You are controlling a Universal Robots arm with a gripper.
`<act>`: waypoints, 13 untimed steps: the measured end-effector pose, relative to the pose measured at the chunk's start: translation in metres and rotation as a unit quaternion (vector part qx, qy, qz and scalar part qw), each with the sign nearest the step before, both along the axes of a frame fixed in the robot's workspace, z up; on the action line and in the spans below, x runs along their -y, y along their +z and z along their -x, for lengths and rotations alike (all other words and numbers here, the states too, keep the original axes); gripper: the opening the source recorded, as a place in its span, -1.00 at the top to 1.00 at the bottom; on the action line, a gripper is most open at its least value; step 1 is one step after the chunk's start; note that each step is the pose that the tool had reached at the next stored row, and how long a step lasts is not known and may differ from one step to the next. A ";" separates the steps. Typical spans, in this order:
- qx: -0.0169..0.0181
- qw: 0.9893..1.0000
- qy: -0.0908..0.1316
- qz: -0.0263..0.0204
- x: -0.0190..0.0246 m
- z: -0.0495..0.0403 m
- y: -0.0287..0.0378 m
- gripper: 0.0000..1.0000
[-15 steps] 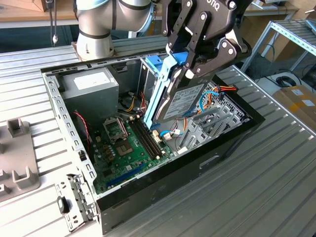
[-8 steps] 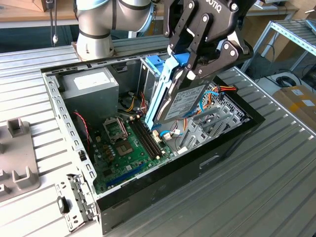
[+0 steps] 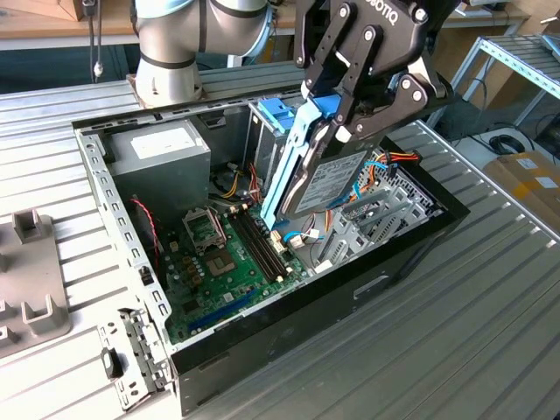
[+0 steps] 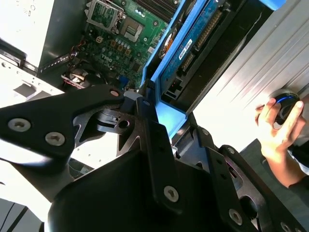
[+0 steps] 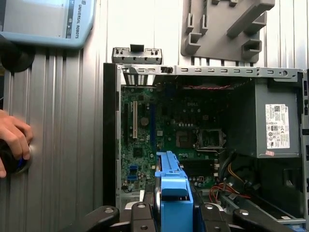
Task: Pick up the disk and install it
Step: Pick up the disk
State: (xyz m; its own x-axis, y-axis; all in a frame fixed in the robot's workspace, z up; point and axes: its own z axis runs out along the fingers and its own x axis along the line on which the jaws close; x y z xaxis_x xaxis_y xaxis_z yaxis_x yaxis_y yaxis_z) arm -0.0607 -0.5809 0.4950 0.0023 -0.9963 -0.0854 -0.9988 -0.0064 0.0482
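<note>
One disk [image 3: 328, 184] sits clamped by its blue carrier in your end effector [image 3: 348, 122], tilted steeply on edge above the open computer case [image 3: 109, 197], over the motherboard [image 3: 219, 262] and just beside the metal cage [image 3: 261, 136] at the far side. You see the grey power supply [image 3: 162, 149] in the case's corner toward the exterior view's left, and a person's hand [image 4: 277, 130] rests on a round black device [image 4: 284, 110] on the counter [image 3: 455, 332] beside the case.
</note>
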 end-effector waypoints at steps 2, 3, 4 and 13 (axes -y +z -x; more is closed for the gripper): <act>0.000 1.000 0.000 0.000 0.0002 -0.0025 -0.0005 0.26; 0.000 1.000 0.000 0.000 0.0003 -0.0035 -0.0007 0.26; 0.000 1.000 0.000 0.000 0.0004 -0.0043 -0.0008 0.26; -0.001 1.000 0.000 0.000 0.0018 -0.0105 -0.0017 0.26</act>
State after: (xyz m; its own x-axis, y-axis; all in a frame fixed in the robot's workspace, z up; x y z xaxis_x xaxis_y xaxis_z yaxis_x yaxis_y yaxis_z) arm -0.0503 -0.5827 0.4933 0.0022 -0.9963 -0.0854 -0.9988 -0.0064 0.0493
